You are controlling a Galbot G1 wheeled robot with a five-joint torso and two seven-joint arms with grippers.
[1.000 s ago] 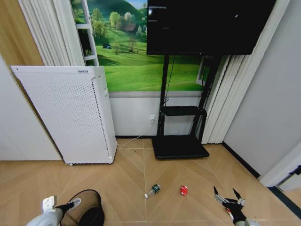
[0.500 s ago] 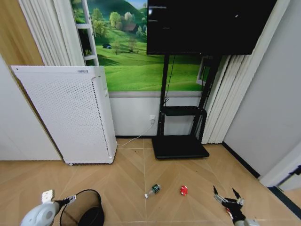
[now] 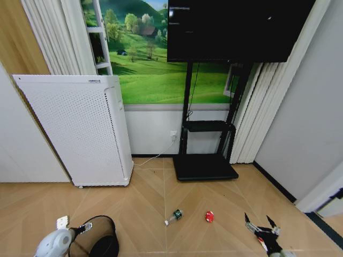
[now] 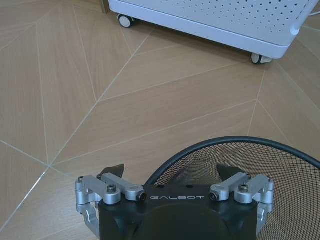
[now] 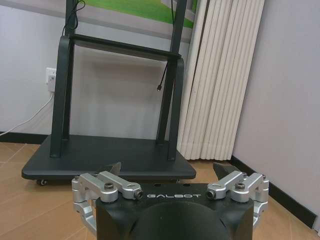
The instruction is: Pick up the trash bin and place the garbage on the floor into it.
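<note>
Herringbone wooden floor (image 3: 139, 203) runs up to a wall with a green landscape picture. At its near left edge stands the trash bin (image 3: 97, 238), a black mesh basket, upright. The left gripper (image 4: 172, 172) sits at the bin's rim (image 4: 200, 145) with its fingers spread, the rim passing between them, nothing clamped. Right of the bin, well apart, lie a clear bottle (image 3: 173, 216) with a green label and, just beyond it, a red lump (image 3: 209, 216). The right gripper (image 3: 260, 223) hangs low at the near right, fingers spread and empty, facing a black TV stand (image 5: 107, 155). A white perforated appliance (image 3: 80, 128) on wheels stands behind the bin.
</note>
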